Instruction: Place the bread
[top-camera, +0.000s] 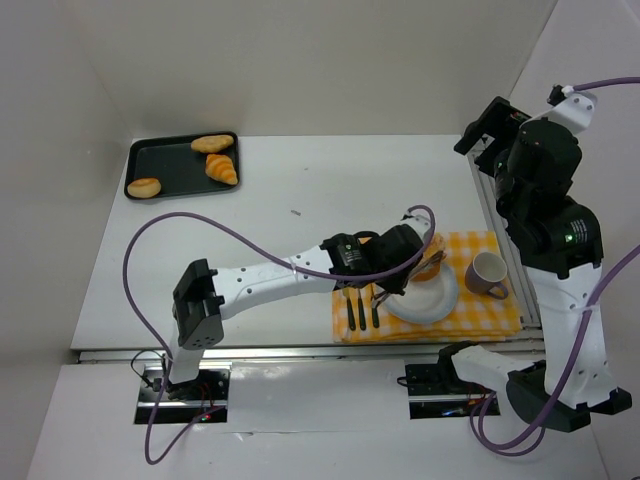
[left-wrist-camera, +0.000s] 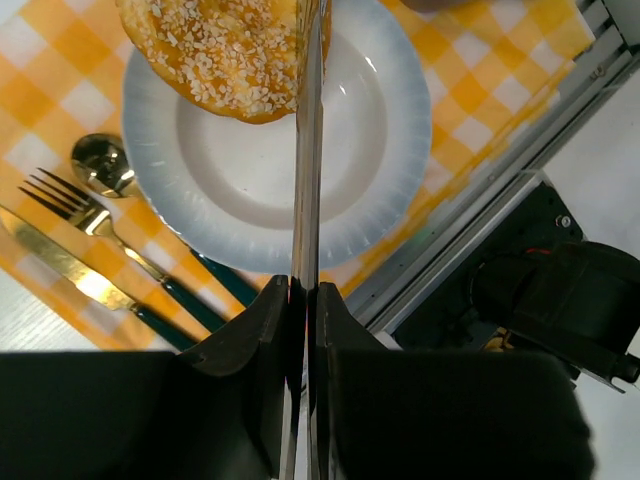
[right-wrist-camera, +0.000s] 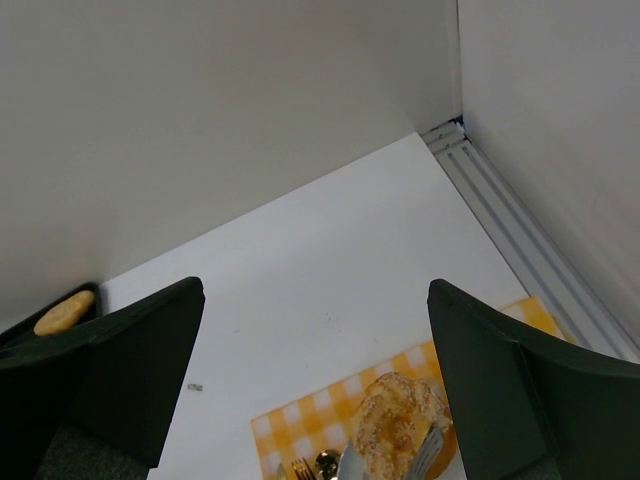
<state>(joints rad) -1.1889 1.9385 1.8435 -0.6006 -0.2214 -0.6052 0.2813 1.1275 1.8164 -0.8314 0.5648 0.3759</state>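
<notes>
Bread (left-wrist-camera: 225, 50) w/ seeds is over plate (left-wrist-camera: 395, 150) edge, on checked cloth (left-wrist-camera: 480, 90). We see left gripper (left-wrist-camera: 304, 290) pinching thin metal tool (left-wrist-camera: 308, 180) touching bread; right gripper (right-wrist-camera: 315, 290) spread wide, raised.

The left arm (top-camera: 270, 275) reaches from its base at the near-left corner low over the worktop (top-camera: 300, 190) toward the right, its long link close to level and the wrist tipped downward. The left claw (left-wrist-camera: 303, 292) points down; its two dark fingers (left-wrist-camera: 250, 330) are drawn almost together, pinched on a thin metal strip (left-wrist-camera: 308, 150) that runs out between them. The right arm (top-camera: 560, 300) rises from its base at the near-right corner, standing nearly upright with the elbow folded, so the right claw (right-wrist-camera: 315, 290) sits high above the far right side, its fingers spread wide apart with nothing between them
</notes>
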